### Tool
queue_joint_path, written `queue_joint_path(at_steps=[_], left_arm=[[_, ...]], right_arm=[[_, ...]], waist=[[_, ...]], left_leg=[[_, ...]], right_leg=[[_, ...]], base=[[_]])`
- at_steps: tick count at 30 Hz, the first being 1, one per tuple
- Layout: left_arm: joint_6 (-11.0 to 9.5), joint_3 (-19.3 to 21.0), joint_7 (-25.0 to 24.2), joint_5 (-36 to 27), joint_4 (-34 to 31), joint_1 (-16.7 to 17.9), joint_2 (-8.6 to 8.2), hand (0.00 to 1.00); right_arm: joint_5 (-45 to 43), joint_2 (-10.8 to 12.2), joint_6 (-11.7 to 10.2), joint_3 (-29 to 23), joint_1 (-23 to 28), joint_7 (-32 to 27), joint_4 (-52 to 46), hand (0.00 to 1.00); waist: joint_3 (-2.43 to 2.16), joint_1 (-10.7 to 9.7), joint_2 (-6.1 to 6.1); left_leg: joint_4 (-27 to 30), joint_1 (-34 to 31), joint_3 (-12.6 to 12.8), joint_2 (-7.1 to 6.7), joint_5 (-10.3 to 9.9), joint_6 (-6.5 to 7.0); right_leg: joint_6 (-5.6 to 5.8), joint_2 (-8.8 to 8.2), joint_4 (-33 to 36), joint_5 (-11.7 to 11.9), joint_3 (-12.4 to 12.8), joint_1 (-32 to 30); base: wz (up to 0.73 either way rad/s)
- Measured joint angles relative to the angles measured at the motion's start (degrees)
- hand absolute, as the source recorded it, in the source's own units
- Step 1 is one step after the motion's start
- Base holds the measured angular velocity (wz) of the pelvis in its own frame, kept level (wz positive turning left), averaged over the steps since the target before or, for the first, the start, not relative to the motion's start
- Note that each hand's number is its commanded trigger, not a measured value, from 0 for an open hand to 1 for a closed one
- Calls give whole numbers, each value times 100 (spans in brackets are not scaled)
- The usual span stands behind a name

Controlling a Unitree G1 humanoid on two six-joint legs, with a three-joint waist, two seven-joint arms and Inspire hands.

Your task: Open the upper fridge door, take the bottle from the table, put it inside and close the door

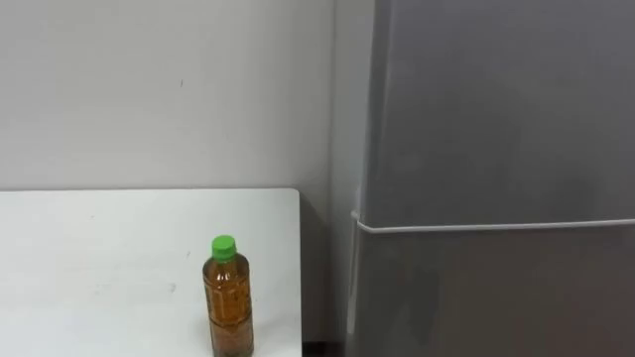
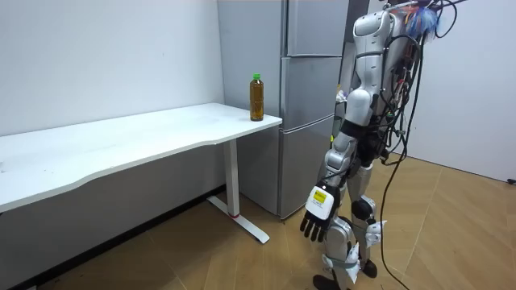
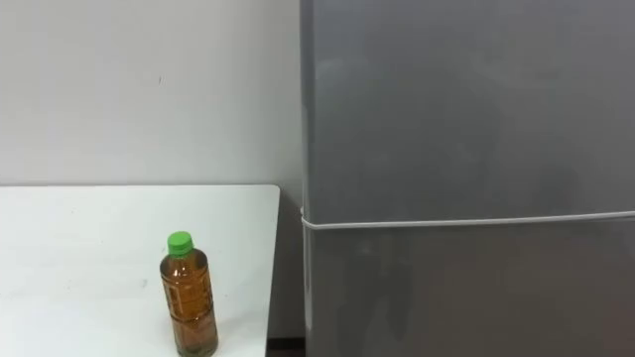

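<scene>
Pale wall [image 1: 149, 79] behind. Tall grey fridge [image 1: 496, 149] at right, both doors closed. White desk [image 1: 99, 248] just beside it, at left. Robot stands before fridge, left robot hand [image 2: 316, 219] hanging low, fingers relaxed, holding nothing. Green-capped bottle [image 1: 228, 297] upright on desk near fridge-side edge.

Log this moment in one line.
bottle: upright at table end | fridge: doors shut | left hand: open, hanging at side | grasp: not yet

Green, amber, white and grey.
The bottle [image 1: 228, 297] has a green cap [image 1: 224, 247] over amber-brown liquid (darker towards its base), near the right edge of the white desk [image 1: 99, 258]; the fridge [image 1: 496, 149] is grey with a pale seam, the wall [image 1: 149, 89] off-white.
</scene>
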Motion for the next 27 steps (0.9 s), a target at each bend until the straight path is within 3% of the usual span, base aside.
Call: queue_joint_path(at_steps=[12, 15, 18, 23, 27], left_arm=[[3, 114, 0, -151, -3, -29, 10, 0], [8, 133, 0, -588, 25, -22, 9, 0], [13, 411, 3, -1101, 42, 27, -32, 0], [-31, 1013, 209, -2756, -24, 117, -125, 0], [-165, 1264, 530, -3450, -364, 100, -89, 0]], right_arm=[[64, -8, 9, 46, 1, 19, -7, 0], [206, -19, 78, 45, 7, 24, -4, 0], [237, -18, 116, 23, 10, 25, -5, 0], [230, -16, 120, -43, 25, 11, -14, 0], [198, -25, 113, -162, 86, 12, -64, 0]], waist=[[-2, 28, 24], [-9, 33, 39], [-16, 45, 58], [-19, 69, 86], [-26, 144, 111]], left_leg=[[-22, -14, -6, 4, -5, 4], [-13, -41, -11, -1, -13, 9], [-15, -38, 2, -1, -13, 9], [-21, -35, -11, 1, -14, 7], [-28, 6, -39, -3, -14, 7]], right_leg=[[-1, 3, 0, -1, -40, -34], [0, -10, -5, -1, -90, -47], [0, -7, -9, -1, -77, -42], [0, -6, -16, -6, -80, -42], [0, -13, -7, -6, -110, 5]], base=[[0], [3], [0], [0], [3]])
